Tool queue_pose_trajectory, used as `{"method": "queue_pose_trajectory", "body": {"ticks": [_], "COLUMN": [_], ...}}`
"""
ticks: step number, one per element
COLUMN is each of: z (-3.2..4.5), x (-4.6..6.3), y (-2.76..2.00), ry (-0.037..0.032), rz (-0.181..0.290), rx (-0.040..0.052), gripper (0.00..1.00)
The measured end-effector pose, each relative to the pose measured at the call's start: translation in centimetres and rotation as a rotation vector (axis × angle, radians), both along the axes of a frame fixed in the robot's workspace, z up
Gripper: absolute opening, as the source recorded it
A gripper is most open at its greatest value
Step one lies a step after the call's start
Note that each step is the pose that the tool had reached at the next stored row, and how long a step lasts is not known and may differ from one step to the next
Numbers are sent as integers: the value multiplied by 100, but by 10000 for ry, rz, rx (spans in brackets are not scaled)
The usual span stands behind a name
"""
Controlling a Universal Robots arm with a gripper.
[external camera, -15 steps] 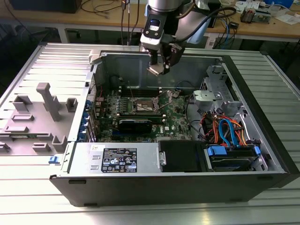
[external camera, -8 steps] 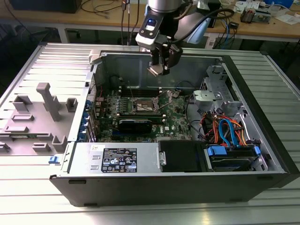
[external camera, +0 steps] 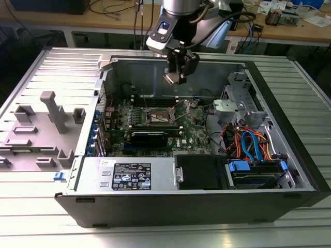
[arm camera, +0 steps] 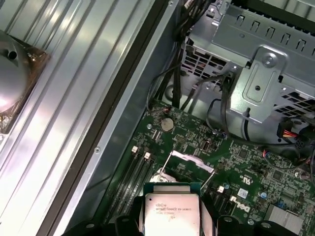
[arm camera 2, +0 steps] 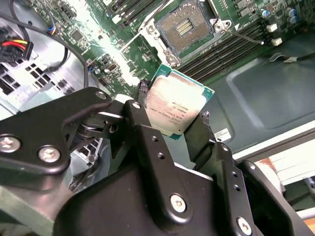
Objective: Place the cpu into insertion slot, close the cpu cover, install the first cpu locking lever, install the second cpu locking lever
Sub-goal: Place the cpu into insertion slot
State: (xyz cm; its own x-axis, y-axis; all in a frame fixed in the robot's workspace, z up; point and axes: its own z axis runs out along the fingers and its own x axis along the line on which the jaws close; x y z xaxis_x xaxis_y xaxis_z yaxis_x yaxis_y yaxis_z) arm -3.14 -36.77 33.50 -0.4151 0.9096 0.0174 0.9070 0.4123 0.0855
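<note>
In the second wrist view, pinches the cpu (arm camera 2: 179, 104) in the gripper (arm camera 2: 173, 102) above the insertion slot (arm camera 2: 186, 25) (bare), with no step done yet.

Open air between held cpu (arm camera 2: 178, 107) and uncovered insertion slot (arm camera 2: 184, 27), memory slots (arm camera 2: 221, 51) alongside, drive cage (arm camera: 256, 83) well apart.

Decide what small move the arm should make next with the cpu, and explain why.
Probably lower the cpu straight toward the insertion slot, once it is lined up over it. The gripper has its fingers shut on the chip, high above the green motherboard, and the slot lies open with its contacts bare.
</note>
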Motion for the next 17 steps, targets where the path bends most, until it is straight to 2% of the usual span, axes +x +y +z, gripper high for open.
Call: {"method": "queue_pose_trajectory", "body": {"ticks": [7,8,10,12,17], "z": [-30,-39,-48,-60,-82], "x": [0,-1,0,0,0], "y": [0,0,0,0,0], "ry": [2,41,103,200,349], "rz": [-689,-703,-725,-768,-801], "rx": [-24,-68,-94,-131,-342], "gripper": [54,54,54,54,54]}}
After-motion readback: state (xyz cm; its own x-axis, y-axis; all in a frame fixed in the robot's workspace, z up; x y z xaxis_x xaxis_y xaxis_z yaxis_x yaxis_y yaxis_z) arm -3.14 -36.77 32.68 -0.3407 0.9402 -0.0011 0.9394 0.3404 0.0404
